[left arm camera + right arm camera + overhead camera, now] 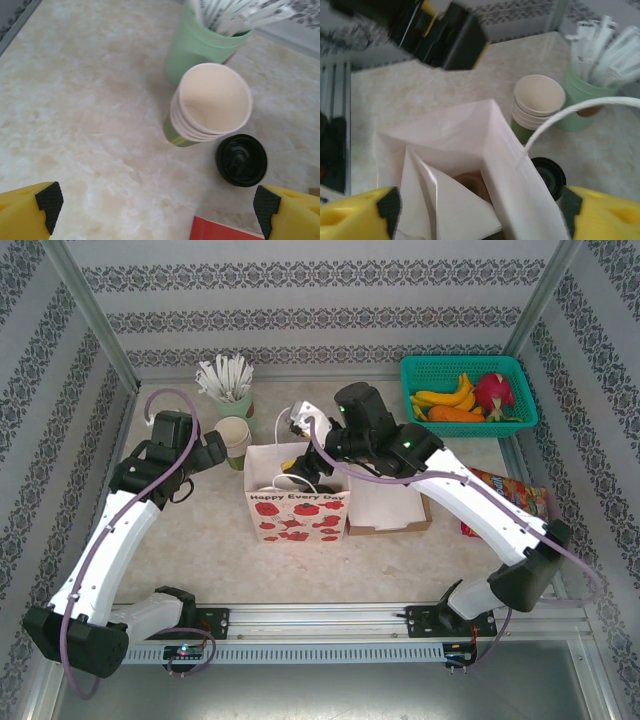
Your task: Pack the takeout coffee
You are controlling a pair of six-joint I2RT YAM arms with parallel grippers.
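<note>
**Q:** 2 grippers: what is the state of each?

**A:** The left gripper [157,207] is spread fully and holds nothing. It hovers over the table [75,100] near 1 stack of unlidded paper cups [241,160], which stands just beside the white paper bag [460,125]. The right gripper [477,206] is spread wide astride the bag mouth and holds nothing.

**Q:** Why so wide?

**A:** Probably so the fingers clear the bag walls. A brown round shape [470,182] lies inside, possibly 1 packed cup, but this cannot be confirmed.

Top view high overhead from near side, wrist views close, tilted down, sharing cup stack [212,102], black lid [241,160]
</note>
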